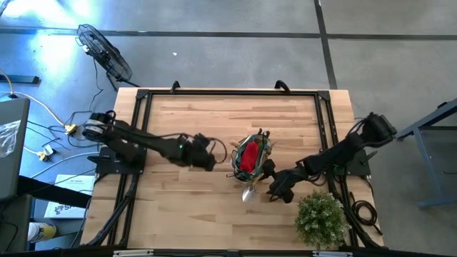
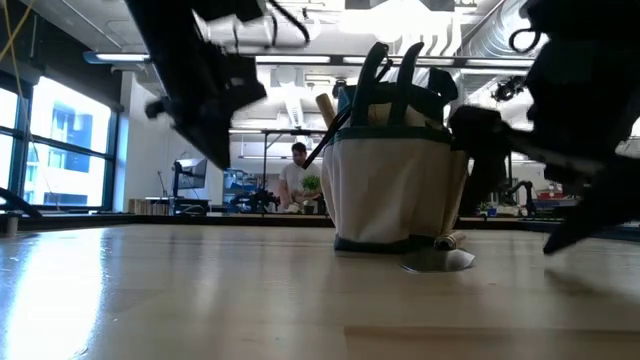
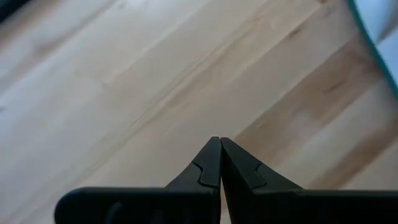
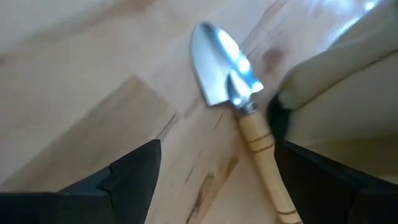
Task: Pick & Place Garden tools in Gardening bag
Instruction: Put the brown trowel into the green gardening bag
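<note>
While most tools sit in the bag already, one trowel's left on the table & the right arm's going for it.

High view: bag (image 1: pixel 251 155) mid-table w/ red glove (image 1: pixel 248 158) inside; trowel (image 1: pixel 248 192) just beside it; right gripper (image 1: pixel 278 191) near the trowel; left gripper (image 1: pixel 207 161) waits on the bag's other side. Low view: trowel blade (image 2: pixel 437 261) flat at the bag's base. Left wrist: fingers (image 3: pixel 211 165) pinched together, nothing held. Right wrist: fingers (image 4: pixel 134 171) spread wide, empty, handle (image 4: pixel 264 158) between them. Next, I'd say: drop lower, close on the handle.
</note>
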